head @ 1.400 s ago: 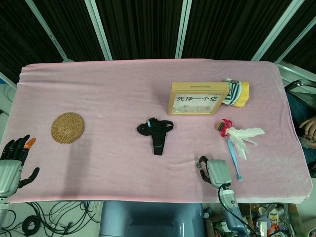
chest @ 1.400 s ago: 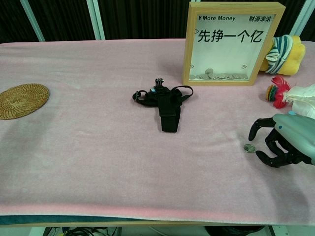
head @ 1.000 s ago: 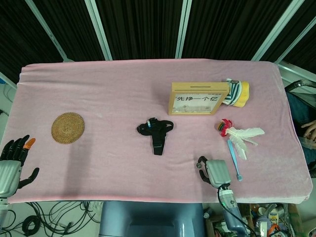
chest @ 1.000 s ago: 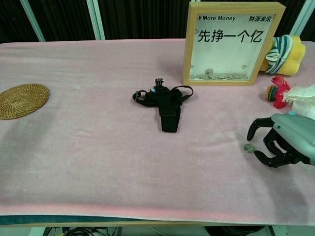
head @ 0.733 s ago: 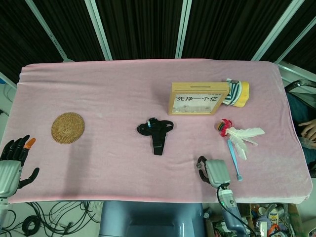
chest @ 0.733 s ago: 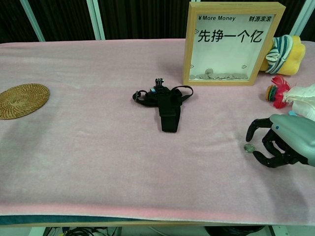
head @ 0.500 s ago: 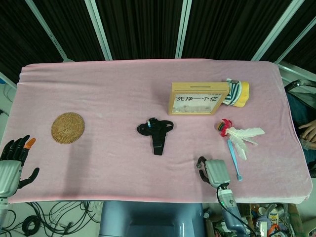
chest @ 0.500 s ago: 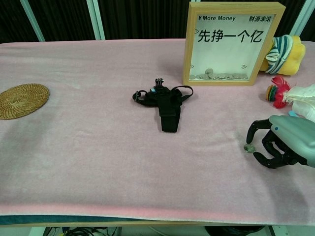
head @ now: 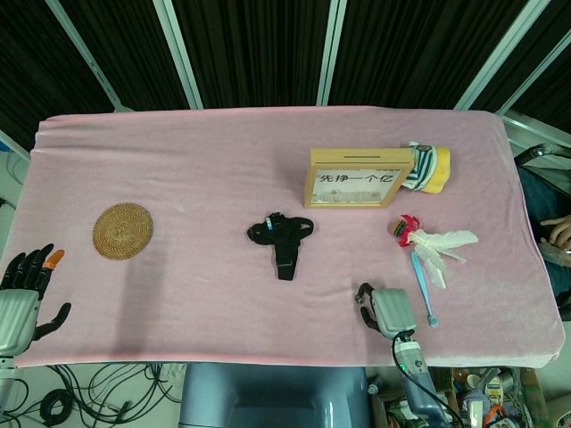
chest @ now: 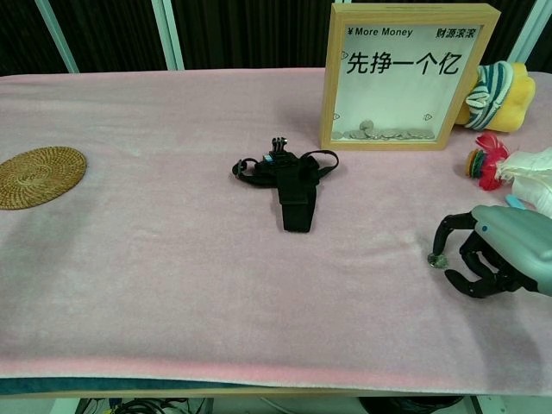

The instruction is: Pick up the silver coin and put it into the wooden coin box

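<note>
right hand [chest: 493, 252] curled over silver coin [chest: 437, 258] on pink cloth near front right edge, fingertips at it, grasp unclear; left hand [head: 21, 301] spread, holding nothing, off table; wooden coin box [chest: 407, 76] upright behind

Silver coin [chest: 437, 258] flat; wooden coin box [chest: 408, 76] upright.

Right hand [head: 390, 312] sits palm-down near the counter's [head: 214, 169] front edge, dark fingers [head: 364, 295] curled. Left hand [head: 21, 299] hangs off the left edge, fingers spread. Wooden coin box [head: 360, 178] stands upright mid-right.
</note>
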`<state>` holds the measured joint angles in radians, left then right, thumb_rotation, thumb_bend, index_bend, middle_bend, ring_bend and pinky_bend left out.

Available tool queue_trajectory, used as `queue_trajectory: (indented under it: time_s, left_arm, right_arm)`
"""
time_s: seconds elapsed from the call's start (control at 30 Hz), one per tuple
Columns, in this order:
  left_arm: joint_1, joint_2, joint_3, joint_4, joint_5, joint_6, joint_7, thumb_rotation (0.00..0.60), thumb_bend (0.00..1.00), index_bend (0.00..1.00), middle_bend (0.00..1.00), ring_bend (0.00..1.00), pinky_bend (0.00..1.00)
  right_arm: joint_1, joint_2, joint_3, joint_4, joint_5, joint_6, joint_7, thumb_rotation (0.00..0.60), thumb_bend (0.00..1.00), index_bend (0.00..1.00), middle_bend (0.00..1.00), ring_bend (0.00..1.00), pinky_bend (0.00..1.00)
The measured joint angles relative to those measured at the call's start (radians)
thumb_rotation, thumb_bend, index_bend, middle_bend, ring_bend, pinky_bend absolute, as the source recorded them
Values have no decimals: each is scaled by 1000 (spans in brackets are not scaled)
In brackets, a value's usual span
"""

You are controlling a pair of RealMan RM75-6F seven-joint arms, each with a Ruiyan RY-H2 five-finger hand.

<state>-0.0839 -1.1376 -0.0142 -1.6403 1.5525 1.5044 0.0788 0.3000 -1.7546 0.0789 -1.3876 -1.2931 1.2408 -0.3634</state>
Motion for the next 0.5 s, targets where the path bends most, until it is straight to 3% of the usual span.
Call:
queue_trajectory:
  time_s: [0.5]
  left_arm:
    - [0, 0, 0, 1, 0, 0, 0, 600, 327, 47, 0, 0, 41]
  right_arm:
    - [4, -6, 9, 7, 3, -3, 0, 600, 338, 451, 858, 912, 996]
